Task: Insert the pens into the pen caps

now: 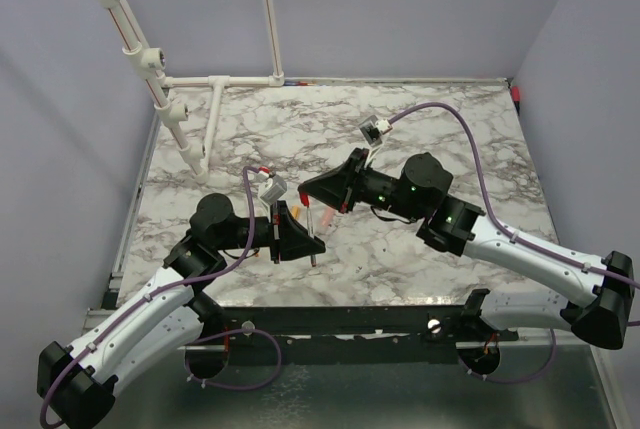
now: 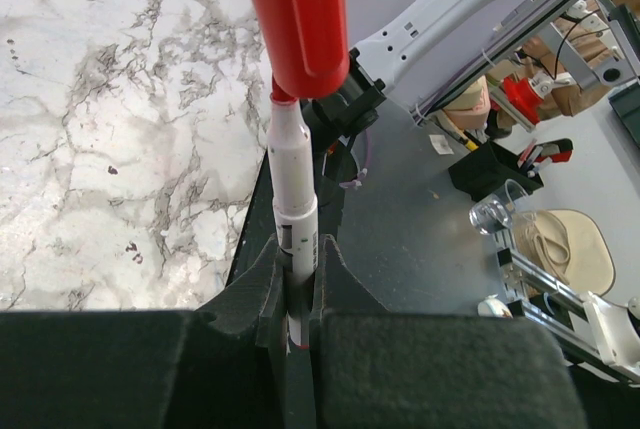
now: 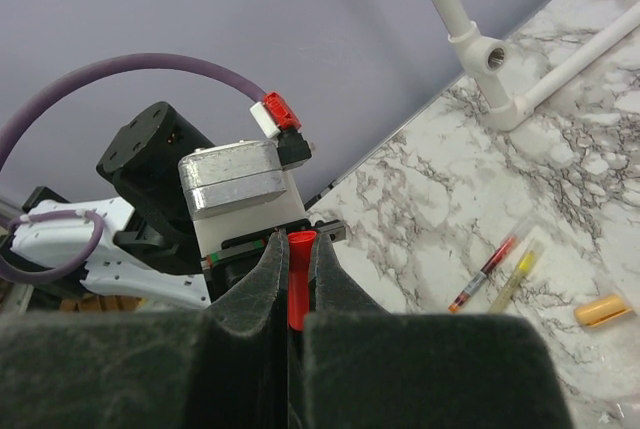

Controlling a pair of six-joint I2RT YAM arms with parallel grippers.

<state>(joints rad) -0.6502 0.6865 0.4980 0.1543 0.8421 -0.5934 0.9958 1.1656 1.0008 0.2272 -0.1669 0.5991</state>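
1. Left tool (image 2: 298,284) is closed on the white pen (image 2: 293,184). It clamps low on the barrel, so the stepped, red-collared tip stands free and points up at the cap.
2. Right tool (image 3: 297,261) is closed on the red cap (image 2: 300,19), pinched across its sides. This keeps the open mouth clear and facing the pen.
3. Pen tip sits right at the cap mouth, roughly in line. Both are held in the air between the arms, above the surface (image 2: 100,109), not resting on it.
4. Judgement: this is the insertion step and the pen is not seated yet, since most of the barrel shows outside the cap.
5. The two-arm hold makes sense: one tool steadies the pen and the other presents the cap, so the axes can be matched.
6. Materials: the pen barrel is smooth, glossy, round and pale. The cap is a glossy red plastic tube, wider than the pen. The tool fingers are matte black and notched.
7. The surface is white marble-pattern with grey veins. On it lie a red pen (image 3: 487,271) and a yellow pen (image 3: 520,271) side by side, with an orange cap (image 3: 603,311) near them, all uncapped.
8. Risk: a slight tilt could jam the tip on the cap rim.
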